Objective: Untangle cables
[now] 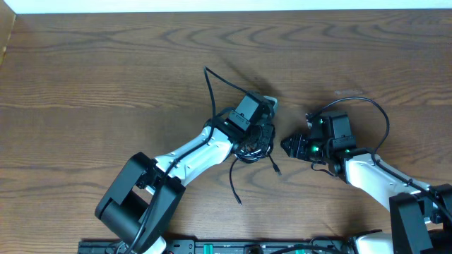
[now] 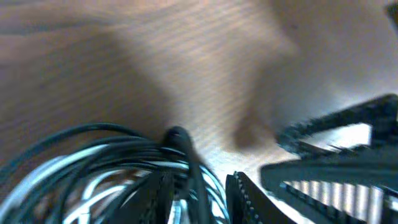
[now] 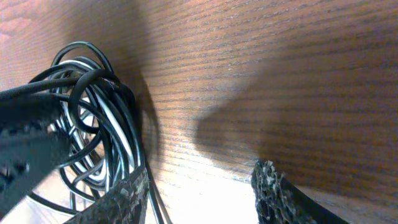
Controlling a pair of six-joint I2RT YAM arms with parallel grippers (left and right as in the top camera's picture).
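Right gripper (image 3: 202, 177) stood open just beside the cables (image 1: 254, 144), tangled on the table (image 1: 106, 85); you couldn't tell whether the left gripper (image 2: 202, 190) held them. They looked light, limp and springy, so pinching one outer loop seemed best.

A brown wood-grain table (image 1: 85, 77) meets a white edge (image 1: 212, 5)

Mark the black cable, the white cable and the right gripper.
black cable (image 1: 232, 182), overhead view, on its loose tail below the tangle.
white cable (image 3: 113, 130), right wrist view, on a white strand inside the coil.
right gripper (image 3: 200, 180), right wrist view, midway between its open fingertips.
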